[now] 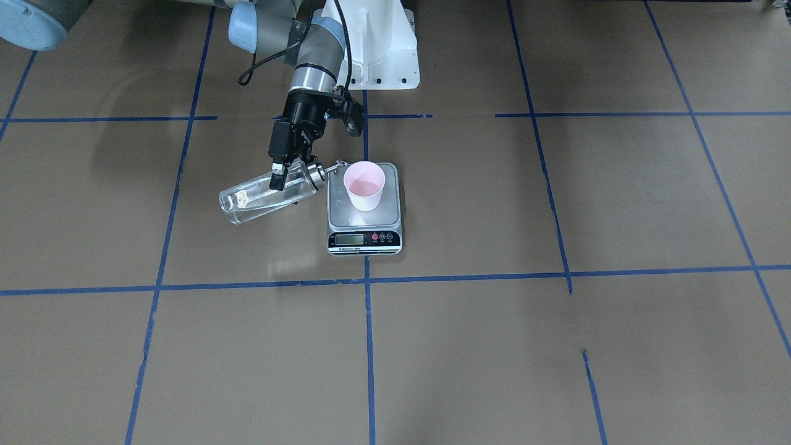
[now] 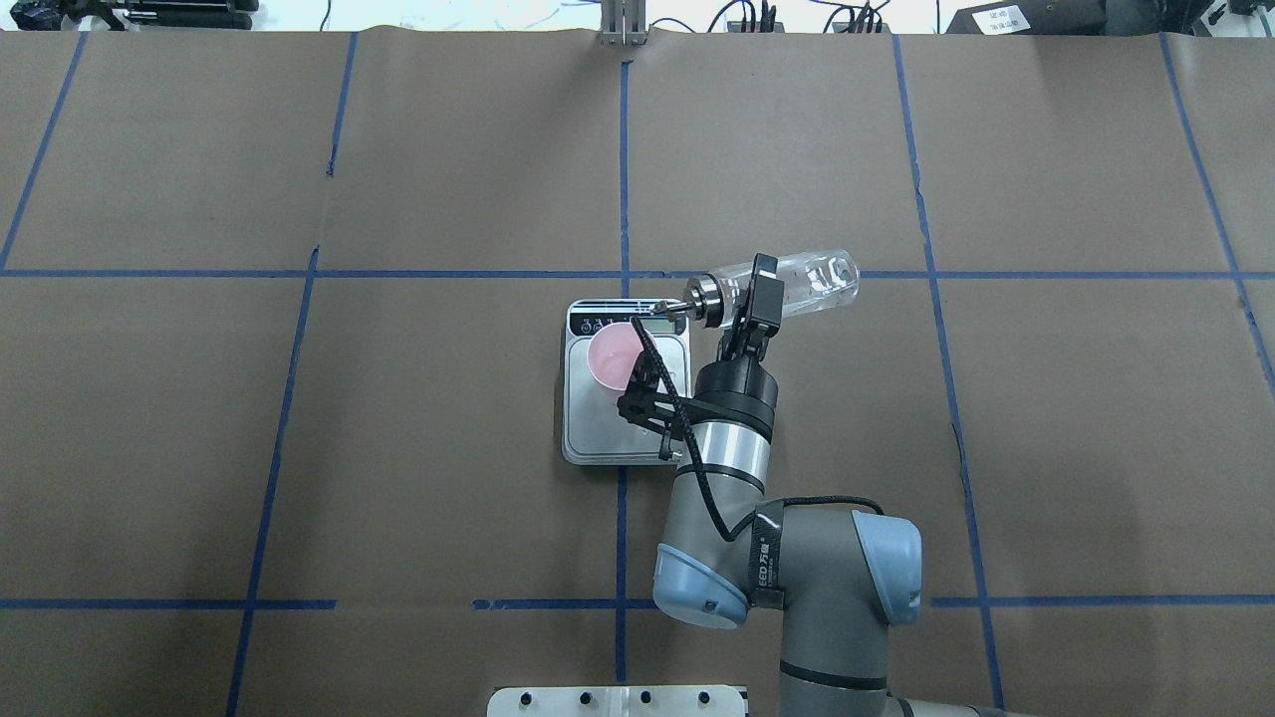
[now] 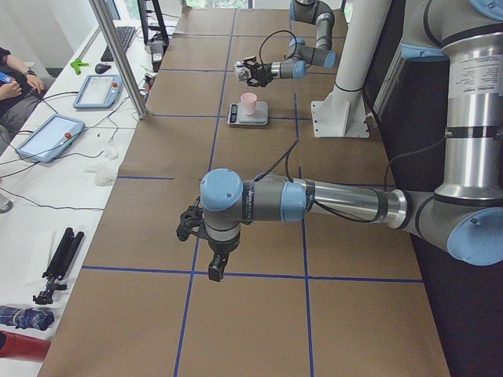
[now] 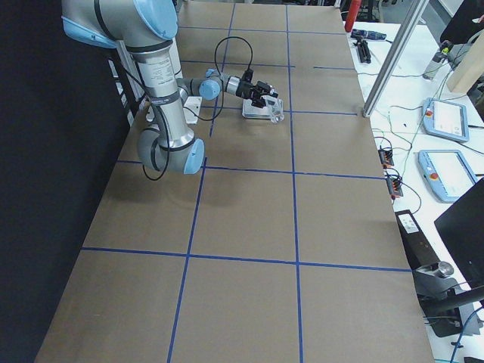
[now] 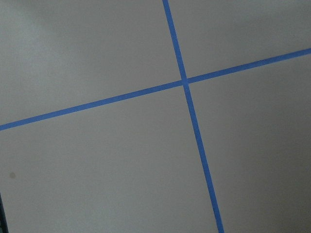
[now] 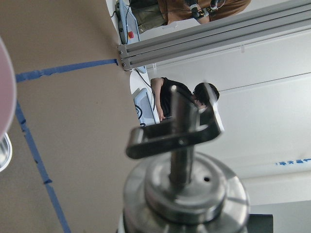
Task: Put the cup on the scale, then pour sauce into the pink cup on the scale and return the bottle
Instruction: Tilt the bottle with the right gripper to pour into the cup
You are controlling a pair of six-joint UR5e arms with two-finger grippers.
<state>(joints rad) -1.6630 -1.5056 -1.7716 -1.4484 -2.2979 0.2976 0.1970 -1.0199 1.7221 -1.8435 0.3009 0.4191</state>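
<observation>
The cup stands on the scale, that step done; at its nine o'clock, front view, our right end effector clenches the bottle, tipped spout-to-rim, so we judge pouring underway, return pending. The sauce stream and display are illegible to us, and we cannot tell whether the left end effector is clenched.

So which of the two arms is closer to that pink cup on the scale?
The right. The right gripper holds the tilted bottle just beside the cup, spout by its rim. The left gripper hangs far away along the table.
</observation>
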